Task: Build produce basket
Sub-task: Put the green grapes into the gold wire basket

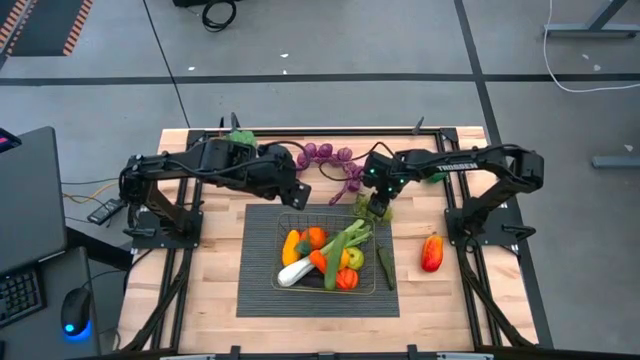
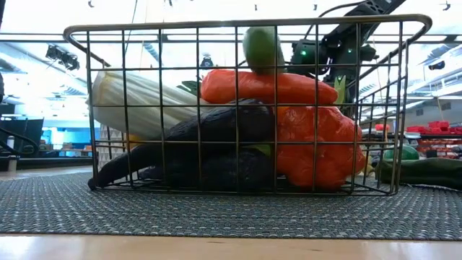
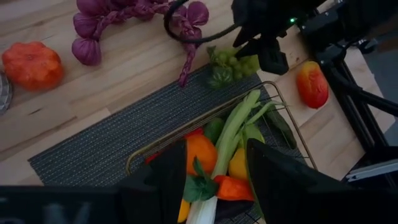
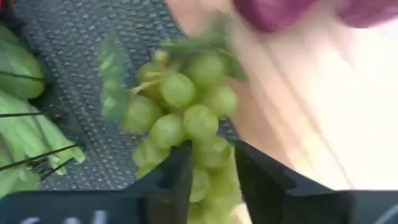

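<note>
Right gripper (image 4: 208, 180), two dark fingers pinched on a bunch of round, glossy green grapes (image 4: 183, 115) at the back right corner of the shallow brass-coloured wire-mesh basket (image 1: 283, 222).

The basket sits on a dark ribbed rectangular mat (image 1: 260, 290) on the pale wooden table (image 1: 450, 300), heaped with a white-green leek (image 1: 335, 250), smooth orange carrot (image 2: 267, 87) and dark eggplant (image 2: 209, 130). The left gripper (image 3: 214, 177) hovers over the basket's back left, fingers partly apart and empty.

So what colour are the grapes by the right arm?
Green grapes, clearest in the right wrist view.
</note>
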### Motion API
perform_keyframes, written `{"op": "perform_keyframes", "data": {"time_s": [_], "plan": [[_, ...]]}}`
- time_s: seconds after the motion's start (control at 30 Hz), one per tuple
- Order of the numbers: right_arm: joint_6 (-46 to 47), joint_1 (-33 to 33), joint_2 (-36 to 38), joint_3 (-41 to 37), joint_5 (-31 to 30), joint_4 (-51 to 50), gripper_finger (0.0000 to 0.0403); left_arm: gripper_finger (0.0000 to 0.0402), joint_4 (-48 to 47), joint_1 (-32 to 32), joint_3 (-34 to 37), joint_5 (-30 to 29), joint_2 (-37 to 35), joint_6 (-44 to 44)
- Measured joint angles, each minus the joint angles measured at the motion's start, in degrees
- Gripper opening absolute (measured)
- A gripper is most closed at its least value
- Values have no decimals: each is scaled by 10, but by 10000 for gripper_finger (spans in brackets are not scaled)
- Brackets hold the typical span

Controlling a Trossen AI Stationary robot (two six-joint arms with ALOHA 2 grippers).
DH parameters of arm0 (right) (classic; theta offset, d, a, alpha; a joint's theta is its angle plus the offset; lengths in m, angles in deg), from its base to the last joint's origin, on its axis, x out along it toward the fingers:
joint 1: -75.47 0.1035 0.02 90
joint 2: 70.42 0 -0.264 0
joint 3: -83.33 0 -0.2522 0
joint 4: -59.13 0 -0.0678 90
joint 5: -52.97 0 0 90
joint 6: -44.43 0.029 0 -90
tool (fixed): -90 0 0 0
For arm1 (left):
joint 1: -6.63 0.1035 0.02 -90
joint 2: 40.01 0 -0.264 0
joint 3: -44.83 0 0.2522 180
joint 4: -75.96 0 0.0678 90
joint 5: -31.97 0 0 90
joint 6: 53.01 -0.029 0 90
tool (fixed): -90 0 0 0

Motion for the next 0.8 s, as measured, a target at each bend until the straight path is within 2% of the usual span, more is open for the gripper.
{"op": "perform_keyframes", "data": {"time_s": [0.23,0.3,0.43,0.6,0.7,0.8], "plan": [[15,-21,73,36,22,-61,17,174,0,12,0,-6,0,-13],[15,-21,99,56,31,-79,8,172,-1,16,0,-7,0,-16],[33,-11,142,86,24,-108,16,173,-16,24,0,-7,0,-16],[33,-7,157,76,9,-117,35,172,-24,27,0,-7,0,-42],[26,-8,148,48,33,-116,73,173,-24,27,0,-6,0,-45],[25,-2,140,16,61,-116,128,174,-25,26,0,-6,0,-45]]}}
